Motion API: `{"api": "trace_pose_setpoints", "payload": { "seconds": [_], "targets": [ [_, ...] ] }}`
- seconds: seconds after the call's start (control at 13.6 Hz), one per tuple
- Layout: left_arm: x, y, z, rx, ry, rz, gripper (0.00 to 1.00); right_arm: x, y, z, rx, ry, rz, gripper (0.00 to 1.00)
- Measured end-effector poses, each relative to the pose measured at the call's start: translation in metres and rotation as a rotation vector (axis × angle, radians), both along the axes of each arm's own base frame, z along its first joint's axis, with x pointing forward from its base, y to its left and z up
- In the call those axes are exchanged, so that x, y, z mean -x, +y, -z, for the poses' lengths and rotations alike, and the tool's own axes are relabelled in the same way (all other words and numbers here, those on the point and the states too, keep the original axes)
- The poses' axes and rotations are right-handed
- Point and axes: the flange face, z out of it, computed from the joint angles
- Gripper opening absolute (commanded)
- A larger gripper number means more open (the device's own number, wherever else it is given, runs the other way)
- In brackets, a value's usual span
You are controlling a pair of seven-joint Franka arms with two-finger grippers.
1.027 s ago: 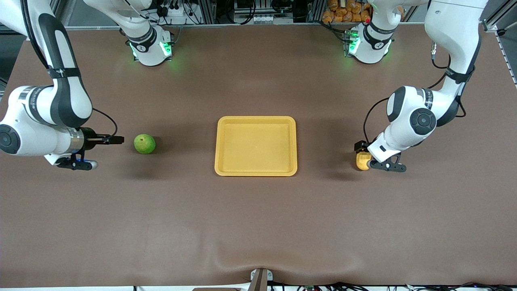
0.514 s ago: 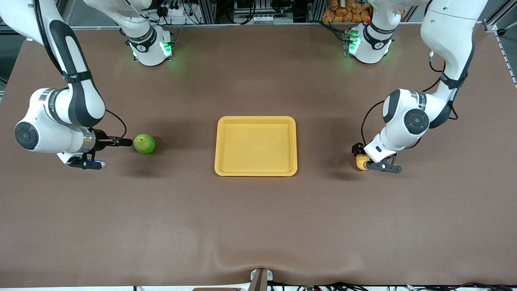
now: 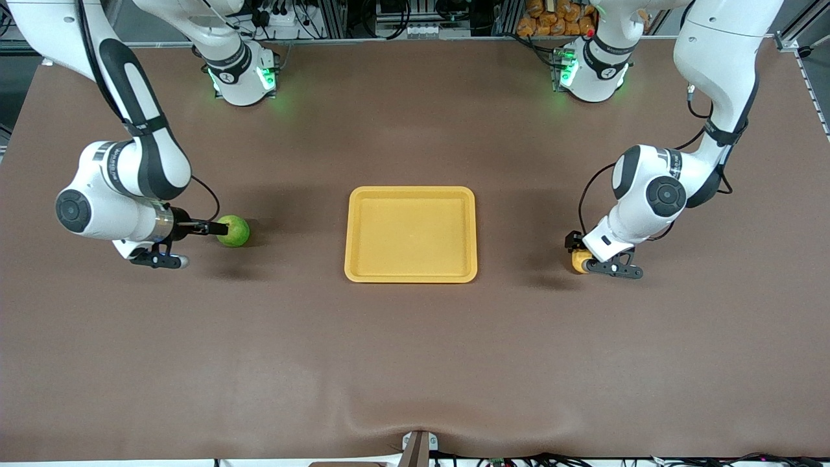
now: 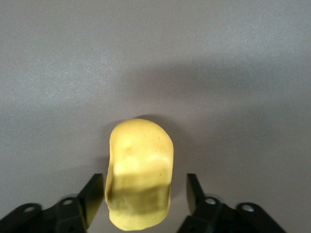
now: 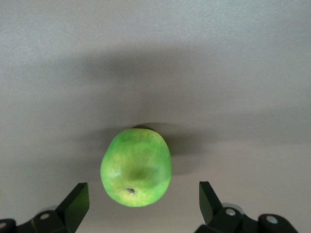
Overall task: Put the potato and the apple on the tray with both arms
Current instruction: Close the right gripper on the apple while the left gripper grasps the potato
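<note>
Front view shows a brown desk [image 3: 415,337] with the yellow tray [image 3: 411,192] at its middle and metal framing and cables along the arms' base edge. The green apple [image 3: 235,231] lies on the desk toward the right arm's end; the right claw [image 5: 141,204] is spread open, fingers either side of it without touching. The potato [image 4: 140,172] lies toward the left arm's end, between the fingers of the open left claw [image 4: 146,196].

The front view looks down from high across the desk [image 3: 415,357] toward both bases, while 2 wrist views look closely past each tool at desk surface, sharing the potato [image 4: 140,172] and apple [image 5: 136,166] with it.
</note>
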Motion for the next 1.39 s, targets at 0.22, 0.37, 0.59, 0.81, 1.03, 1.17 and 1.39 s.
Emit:
{"api": "trace_pose_setpoints", "payload": {
  "seconds": [0.22,0.37,0.59,0.81,1.03,1.17,1.39],
  "targets": [
    [0.0,0.0,0.002,0.001,0.001,-0.001,0.2,0.006,0.006,0.011,0.007,-0.033,-0.003,1.0],
    [-0.001,0.001,0.001,0.001,-0.002,-0.002,0.04,0.012,0.01,0.02,0.012,-0.039,-0.007,1.0],
    [-0.002,0.003,-0.002,0.001,-0.006,-0.006,0.0,0.016,0.014,0.026,0.016,-0.054,-0.01,1.0],
    [-0.003,0.004,-0.018,-0.009,-0.003,-0.006,0.0,0.018,0.016,0.037,0.022,-0.076,-0.011,1.0],
    [-0.006,0.005,-0.048,-0.02,-0.013,-0.005,0.0,0.024,0.018,0.056,0.031,-0.088,-0.01,1.0],
    [-0.008,0.006,-0.069,-0.034,0.006,-0.006,0.0,0.026,0.02,0.063,0.032,-0.084,-0.014,1.0],
    [-0.016,0.005,-0.099,-0.055,0.056,-0.007,0.0,0.027,0.022,0.065,0.033,-0.089,-0.017,0.45]
  ]
}}
